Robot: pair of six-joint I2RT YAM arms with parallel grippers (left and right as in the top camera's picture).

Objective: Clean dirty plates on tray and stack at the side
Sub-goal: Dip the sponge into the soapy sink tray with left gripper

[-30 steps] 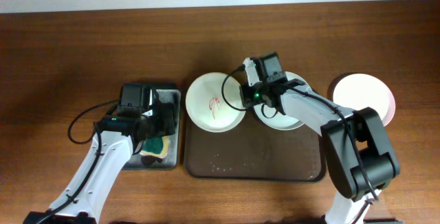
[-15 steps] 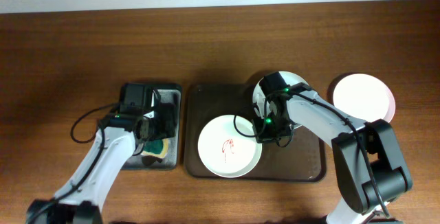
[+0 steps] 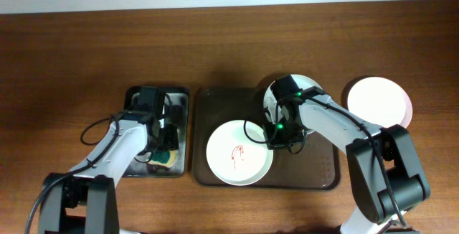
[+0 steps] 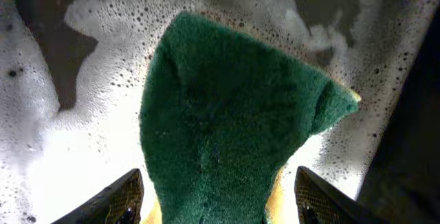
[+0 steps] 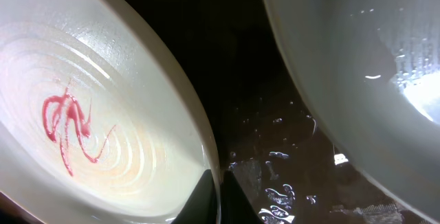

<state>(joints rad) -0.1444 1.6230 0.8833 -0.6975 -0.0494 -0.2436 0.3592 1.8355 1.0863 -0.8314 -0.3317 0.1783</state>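
Observation:
A white plate (image 3: 239, 153) with a red scribble stain (image 5: 65, 121) lies at the front middle of the brown tray (image 3: 315, 178). My right gripper (image 3: 276, 137) is shut on that plate's right rim, which its fingertips (image 5: 208, 195) pinch. A second plate (image 3: 310, 87) sits at the tray's back right, partly under the right arm. A third plate (image 3: 379, 102), plain, rests on the table to the tray's right. My left gripper (image 4: 218, 181) hangs low over a green sponge (image 4: 234, 114), open, with one finger on each side of it.
The sponge lies in a small black-rimmed metal tray (image 3: 181, 99) left of the brown tray, with white foam (image 4: 62, 135) around it. Drops of water (image 5: 275, 196) dot the brown tray beside the held plate. Bare wood table surrounds both trays.
The right gripper drew the stained plate from the tray's back left to its front middle, then stayed still. The left gripper came down over the sponge and its jaws narrowed.

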